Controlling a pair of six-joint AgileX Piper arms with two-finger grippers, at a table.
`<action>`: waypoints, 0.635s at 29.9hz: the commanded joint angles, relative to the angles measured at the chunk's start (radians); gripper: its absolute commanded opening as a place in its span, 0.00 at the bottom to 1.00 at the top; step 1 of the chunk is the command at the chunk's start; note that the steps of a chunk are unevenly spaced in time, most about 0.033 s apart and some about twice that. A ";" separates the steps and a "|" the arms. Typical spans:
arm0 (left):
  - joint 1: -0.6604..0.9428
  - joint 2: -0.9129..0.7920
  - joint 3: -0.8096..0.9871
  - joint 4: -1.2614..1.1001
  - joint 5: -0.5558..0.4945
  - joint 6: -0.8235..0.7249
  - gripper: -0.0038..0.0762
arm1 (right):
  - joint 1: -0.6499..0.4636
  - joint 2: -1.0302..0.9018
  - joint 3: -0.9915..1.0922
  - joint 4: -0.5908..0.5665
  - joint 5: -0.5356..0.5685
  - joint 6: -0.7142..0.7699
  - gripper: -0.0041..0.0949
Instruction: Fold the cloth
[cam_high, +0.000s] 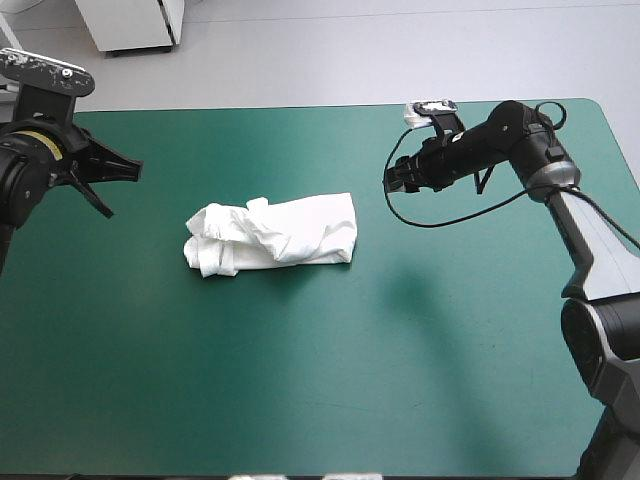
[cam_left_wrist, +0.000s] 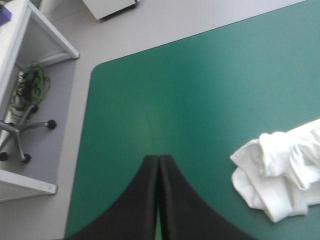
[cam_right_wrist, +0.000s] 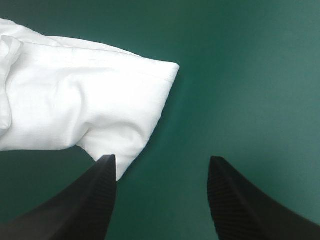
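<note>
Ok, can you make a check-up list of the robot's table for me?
Surface: teal-green cover, smooth and flat.
Job's things: white T-shirt, a rumpled bundle lying mid-table.
Clutter: nothing seen.
Grippers: left gripper, jaws shut, empty, apart from the T-shirt; right gripper, jaws open, empty, near the T-shirt's other end.
Cables: a black one looping from the right arm over the table; a tangle on the floor at the left.
Surroundings: pale grey floor, white cabinet, castor chair base.

Pale grey floor (cam_high: 380, 55) surrounds the teal-green table (cam_high: 300, 380); a white cabinet (cam_high: 135, 25) stands beyond its far edge, a castor chair base (cam_left_wrist: 22, 131) beside white furniture (cam_left_wrist: 35, 25).
</note>
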 joint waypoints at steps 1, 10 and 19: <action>0.073 -0.008 -0.020 -0.174 -0.109 0.051 0.07 | -0.006 -0.012 -0.020 0.078 -0.048 -0.020 0.58; 0.090 0.055 -0.020 -0.419 -0.113 0.121 0.46 | 0.039 0.104 -0.021 0.110 -0.040 -0.050 0.58; 0.090 0.061 -0.020 -0.405 -0.125 0.121 0.50 | 0.099 0.240 -0.112 0.158 -0.044 -0.053 0.58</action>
